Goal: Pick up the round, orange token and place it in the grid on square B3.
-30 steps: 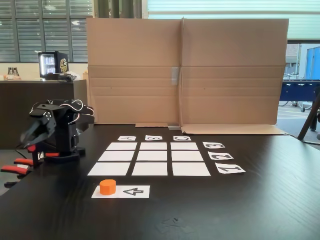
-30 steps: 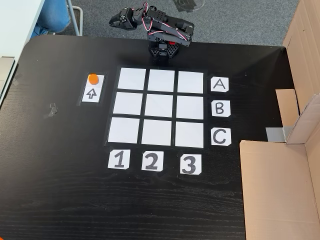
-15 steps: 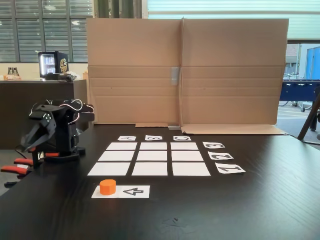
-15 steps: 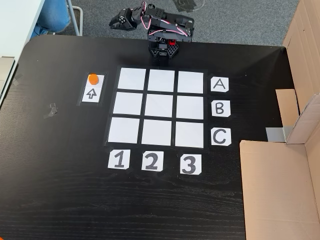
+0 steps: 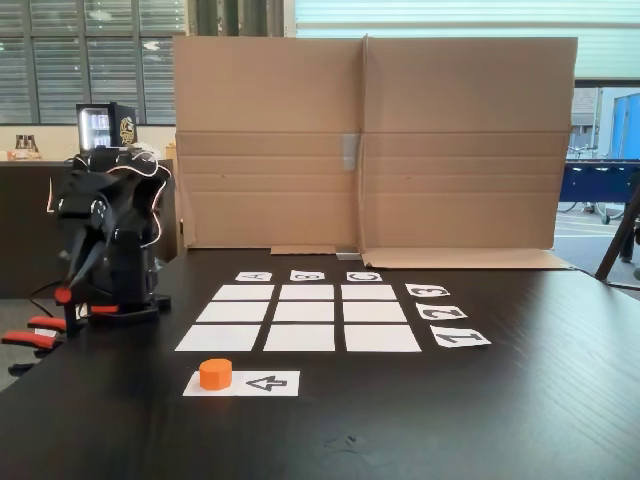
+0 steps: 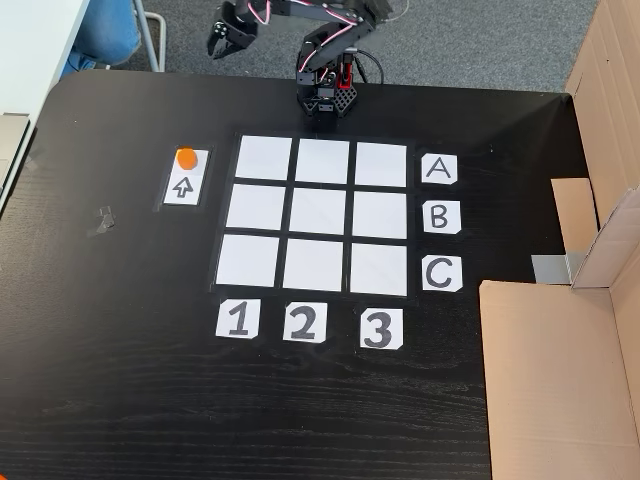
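In a fixed view from the counter's near edge, the dark counter (image 5: 480, 420) is bare wood up to the white paper strip (image 5: 242, 383) printed with an arrow. The token (image 5: 215, 373) stands on the strip's left end, upright, with nothing touching it. In the fixed view from above it sits at the strip's top end (image 6: 186, 157), just left of the grid (image 6: 312, 215).

Beyond the strip lies the grid (image 5: 300, 318), all nine white cells uncovered. Square B3 (image 6: 379, 214) is the middle cell of the column over card 3, next to card B (image 6: 441, 216) (the low view shows the lettered cards along the far edge and the numbered ones at the right). Nothing lies between the token and that cell except other plain cells.

Farther back at the left stands the arm's base (image 5: 115, 295), with red-handled clamps (image 5: 35, 335) beside it at the counter's edge. A cardboard wall (image 5: 370, 140) closes the far side.

The claw (image 6: 219, 40) hangs beyond the counter's edge, well apart from the token; its fingers look slightly apart and hold nothing. Against half a second ago, the claw has turned but hardly changed place in the view from above. Token, strip and cards lie as before.
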`<state>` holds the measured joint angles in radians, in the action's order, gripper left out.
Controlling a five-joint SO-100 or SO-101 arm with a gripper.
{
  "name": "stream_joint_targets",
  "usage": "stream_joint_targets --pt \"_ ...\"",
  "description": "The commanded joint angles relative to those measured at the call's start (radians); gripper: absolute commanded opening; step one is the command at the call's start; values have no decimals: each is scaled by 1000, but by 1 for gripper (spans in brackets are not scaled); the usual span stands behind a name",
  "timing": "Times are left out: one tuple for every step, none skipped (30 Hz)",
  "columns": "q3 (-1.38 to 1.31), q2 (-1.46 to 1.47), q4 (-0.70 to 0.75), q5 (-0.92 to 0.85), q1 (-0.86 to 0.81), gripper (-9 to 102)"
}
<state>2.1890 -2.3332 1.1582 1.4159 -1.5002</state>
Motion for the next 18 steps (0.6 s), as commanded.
stream_joint_targets --pt "-225 147 135 -14 40 9" --pt "-264 178 163 -14 55 13" --pt "-305 210 192 -14 69 18" --pt "-342 242 219 -14 83 22" --pt "-377 273 244 -14 95 24" --pt "-413 307 265 -14 107 26" --pt "-445 339 287 -14 118 31" --pt "-466 367 307 -14 130 35" --pt "-486 393 324 -14 140 39" --pt "-512 420 353 -28 149 42" --pt "-538 446 380 -54 158 45" --pt "-563 468 387 -64 161 47" --pt "-586 492 387 -77 167 50" --pt "-611 515 387 -92 173 52" --pt "-635 537 385 -106 176 54" --pt "-660 555 385 -126 179 55" --pt "-683 572 385 -146 184 56" --pt "-709 591 385 -163 187 56"
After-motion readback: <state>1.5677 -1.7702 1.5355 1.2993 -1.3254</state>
